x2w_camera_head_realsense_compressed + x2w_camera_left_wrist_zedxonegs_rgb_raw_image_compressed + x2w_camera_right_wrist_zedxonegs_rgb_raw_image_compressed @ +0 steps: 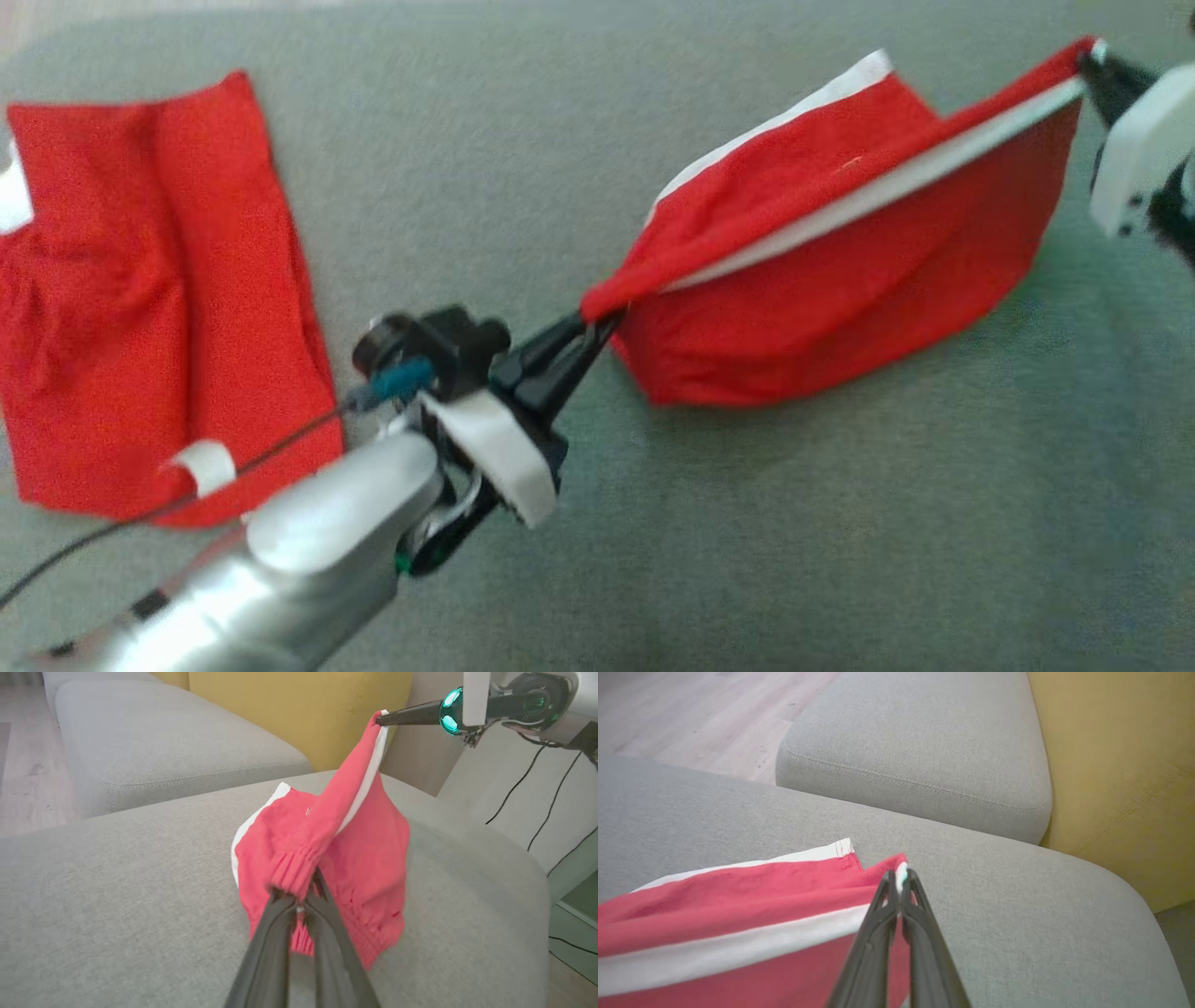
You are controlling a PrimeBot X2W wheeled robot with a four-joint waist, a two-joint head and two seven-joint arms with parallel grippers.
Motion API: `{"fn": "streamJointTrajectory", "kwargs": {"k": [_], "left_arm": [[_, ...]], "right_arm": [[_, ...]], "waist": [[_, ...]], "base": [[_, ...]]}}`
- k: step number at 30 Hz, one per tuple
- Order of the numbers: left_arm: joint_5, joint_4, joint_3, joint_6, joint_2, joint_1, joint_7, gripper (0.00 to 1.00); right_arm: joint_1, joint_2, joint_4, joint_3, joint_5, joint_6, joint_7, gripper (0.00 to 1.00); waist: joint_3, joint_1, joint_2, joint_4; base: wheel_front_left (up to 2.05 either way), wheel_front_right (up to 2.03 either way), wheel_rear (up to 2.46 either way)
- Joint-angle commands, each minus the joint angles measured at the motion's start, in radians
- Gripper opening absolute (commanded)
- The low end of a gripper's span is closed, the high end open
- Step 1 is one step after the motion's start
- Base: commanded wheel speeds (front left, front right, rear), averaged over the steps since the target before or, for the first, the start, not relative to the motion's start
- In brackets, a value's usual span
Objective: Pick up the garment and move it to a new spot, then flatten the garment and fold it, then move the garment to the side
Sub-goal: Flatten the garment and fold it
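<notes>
The garment [840,252] is a pair of red shorts with a white side stripe, stretched in the air between my two grippers above the grey cushion [747,523]. My left gripper [590,322] is shut on its gathered elastic waistband corner; in the left wrist view that gripper [301,900] pinches the bunched waistband of the garment [359,858]. My right gripper [1088,58] is shut on the far corner by the stripe; in the right wrist view the right gripper [901,879] clamps the hem of the garment [738,914]. The cloth's lower edge sags to the cushion.
A second red garment [159,299] lies flat at the cushion's left side, with a black cable across its lower corner. A second grey cushion [920,746], a yellow sofa back [299,714] and wooden floor [691,714] lie beyond. The right arm's cables [537,788] hang at the cushion's end.
</notes>
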Motion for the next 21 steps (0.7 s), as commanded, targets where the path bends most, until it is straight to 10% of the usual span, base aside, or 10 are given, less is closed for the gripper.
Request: {"fn": "streamJointTrajectory", "kwargs": {"k": [1,14,15,16,17,18,21], "left_arm": [[0.002,0.004,0.048,-0.01,0.005,-0.066,0.0,0.0],[0.022,0.175,0.028,-0.072,-0.082,-0.187,-0.02,0.0],[0.022,0.187,0.025,-0.075,-0.087,-0.191,-0.022,0.0],[0.02,0.199,0.023,-0.077,-0.092,-0.194,-0.021,0.05],[0.018,0.211,0.021,-0.079,-0.097,-0.196,-0.022,0.79],[0.017,0.221,0.02,-0.08,-0.101,-0.198,-0.025,1.0],[0.014,0.252,0.019,-0.083,-0.106,-0.197,-0.037,1.0]], "right_arm": [[-0.052,-0.005,-0.003,0.017,-0.009,-0.001,-0.014,0.0],[-0.254,0.019,0.24,0.107,-0.031,-0.001,-0.109,0.0],[-0.262,0.021,0.256,0.114,-0.031,-0.001,-0.121,0.5],[-0.268,0.026,0.277,0.112,-0.025,-0.001,-0.131,1.0],[-0.273,0.031,0.294,0.116,-0.024,-0.001,-0.141,1.0],[-0.278,0.034,0.31,0.119,-0.026,-0.001,-0.155,1.0],[-0.29,0.048,0.351,0.114,-0.019,-0.001,-0.213,1.0]], "waist": [[0.065,-0.0003,0.0,0.056],[0.173,-0.0003,0.0,0.109],[0.177,-0.0003,0.0,0.11],[0.179,-0.0003,0.0,0.11],[0.181,-0.0003,0.0,0.11],[0.181,-0.0003,0.0,0.109],[0.172,-0.0003,0.0,0.099]], "base": [[0.0,0.0,0.0],[0.0,0.0,0.0],[0.0,0.0,0.0],[0.0,0.0,0.0],[0.0,0.0,0.0],[0.0,0.0,0.0],[0.0,0.0,0.0]]}}
